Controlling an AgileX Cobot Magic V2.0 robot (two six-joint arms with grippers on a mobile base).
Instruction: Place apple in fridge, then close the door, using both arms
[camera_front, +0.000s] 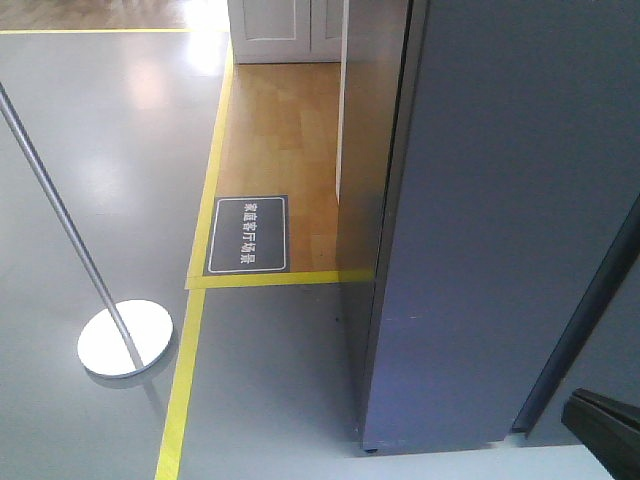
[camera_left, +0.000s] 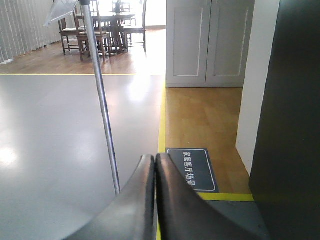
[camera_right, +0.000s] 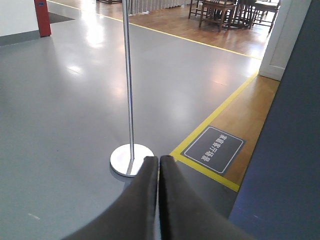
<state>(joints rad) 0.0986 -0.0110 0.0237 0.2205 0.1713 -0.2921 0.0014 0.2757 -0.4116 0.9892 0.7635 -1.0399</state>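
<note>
Here two claws, left claw (camera_left: 154, 165) and right claw (camera_right: 159, 167), are pressed closed and empty beside one fridge (camera_front: 510, 220).

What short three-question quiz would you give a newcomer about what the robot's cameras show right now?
1. True or false: an apple shows in one of the views.
2. The metal pole stands on a: A) square block B) round flat base C) tripod
3. How do the fingers of the left gripper and right gripper stand?

Key:
1. False; floor, the dark grey fridge side and the floor sign show, but no apple.
2. B
3. Pressed together, holding nothing.
</note>
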